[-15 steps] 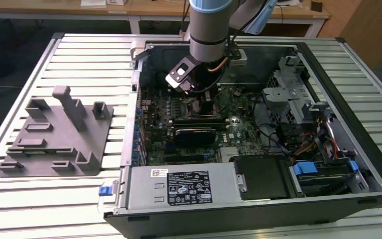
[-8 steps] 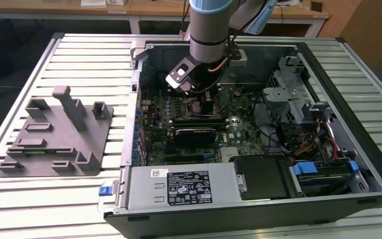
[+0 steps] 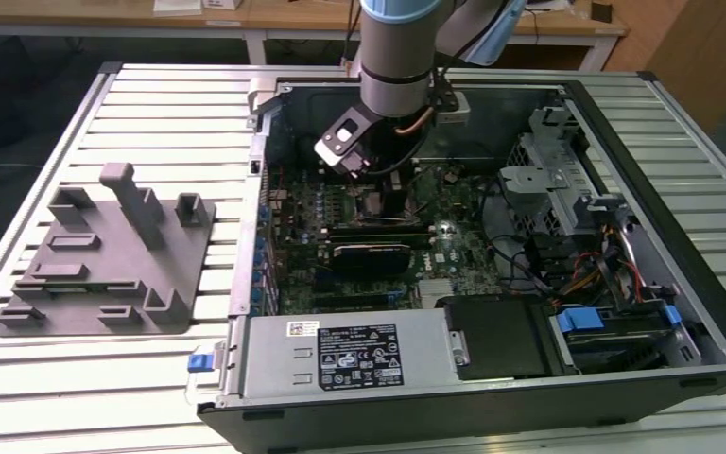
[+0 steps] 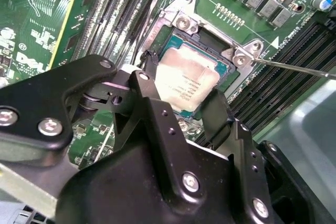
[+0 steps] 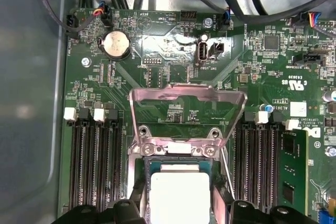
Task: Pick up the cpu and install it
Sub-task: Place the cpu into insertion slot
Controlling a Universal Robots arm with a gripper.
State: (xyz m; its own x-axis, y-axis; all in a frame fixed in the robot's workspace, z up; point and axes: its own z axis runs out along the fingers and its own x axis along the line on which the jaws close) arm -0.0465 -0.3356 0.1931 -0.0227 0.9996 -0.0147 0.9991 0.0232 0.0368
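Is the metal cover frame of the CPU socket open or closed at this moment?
Open. In the first wrist view the metal frame is swung back past its hinge, and the cpu top lies uncovered.

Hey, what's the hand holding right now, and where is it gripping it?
The hand holds the cpu by two opposite edges, right at the open socket.

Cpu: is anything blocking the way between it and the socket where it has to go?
Nothing visible does. In the first wrist view the socket's metal cover plate stands flipped open, and the cpu lies right at the socket, just below the gripper.
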